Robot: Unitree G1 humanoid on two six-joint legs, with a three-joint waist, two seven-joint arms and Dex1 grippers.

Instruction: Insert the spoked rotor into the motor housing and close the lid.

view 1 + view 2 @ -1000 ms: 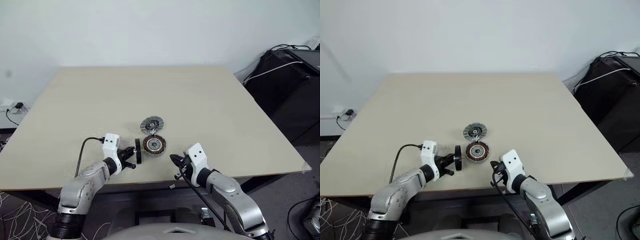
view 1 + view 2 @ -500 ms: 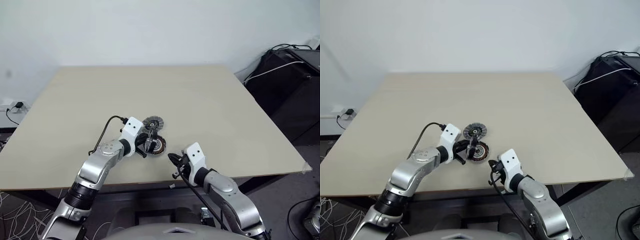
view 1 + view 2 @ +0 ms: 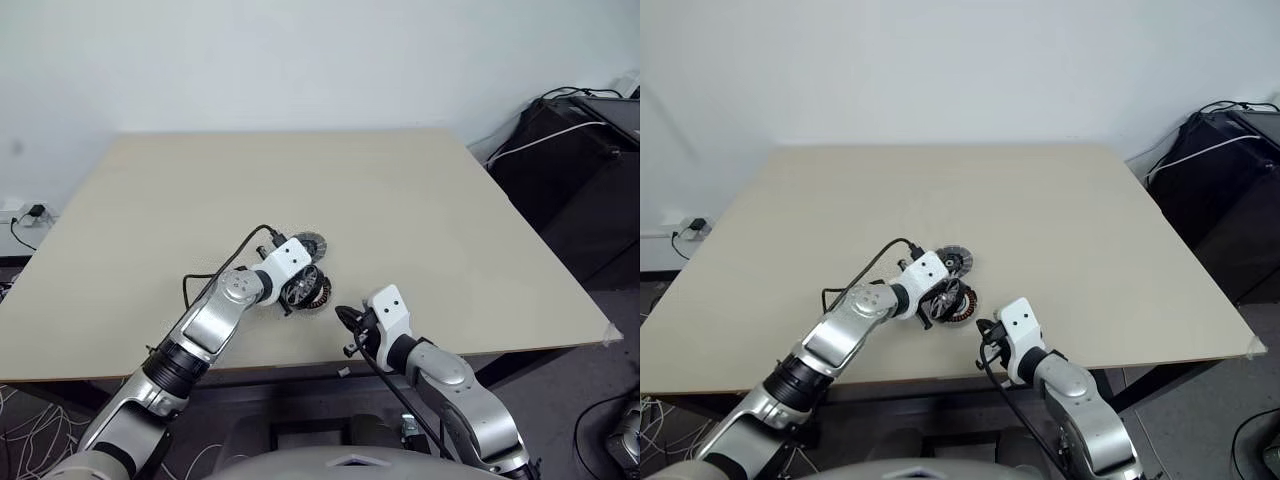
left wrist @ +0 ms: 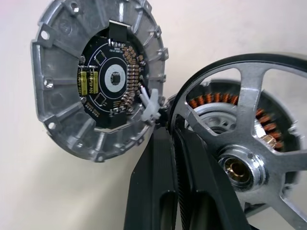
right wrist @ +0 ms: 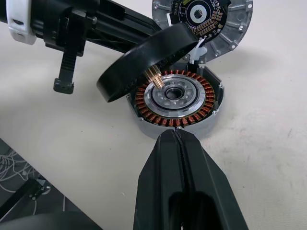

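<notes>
The left gripper [image 4: 175, 132] has its fingers [image 4: 158, 182] pressed tight on the rim of the spoked rotor [image 4: 249, 139]. The rotor is tilted. It hangs just above the motor housing [image 5: 176, 101], with its brass pin pointing down close to the pale middle of the housing. From the pictures I cannot tell if they touch.

The housing sits flat on the bench [image 3: 420, 200], right in front of the right gripper [image 5: 178, 139]. The right fingers [image 5: 165, 163] are squeezed together with nothing between them. Their tips are near the housing's edge but not on it.

The lid [image 4: 98, 81] lies on the bench just past the left fingers, on the far side of the housing and right beside it. Its open face shows a dark round board with small parts on it.
</notes>
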